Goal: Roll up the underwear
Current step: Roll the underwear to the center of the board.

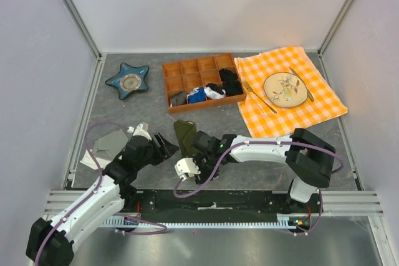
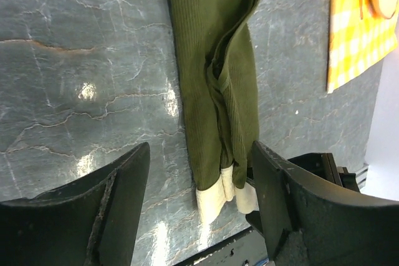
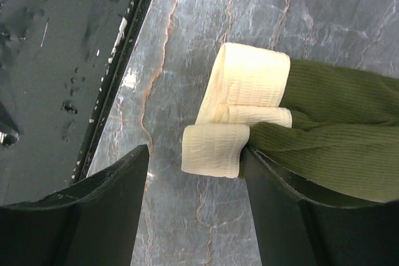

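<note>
On the grey table (image 1: 156,113) the orange checked cloth (image 1: 312,101) and the compartment tray (image 1: 167,86) sat at the far side, well apart from my work. The underwear (image 1: 184,132) lay on the bare surface between my two arms. It was folded lengthwise into a narrow olive strip, with its cream waistband (image 3: 249,85) at the end nearest my bases. My left gripper (image 2: 201,149) stood wide, one finger clear of the strip on bare table and the other just beside the waistband end, holding nothing. My right gripper (image 3: 196,152) was likewise wide, straddling the doubled waistband; one finger lay against the green cloth, and I could not tell whether it pressed on it. I judged the folding done and the roll not yet begun, since no turn of cloth was seen. The next move would call for a pinch on the waistband end, turned over onto the strip without spreading the fold. No brand, label or writing could be read on the waistband or elsewhere
</note>
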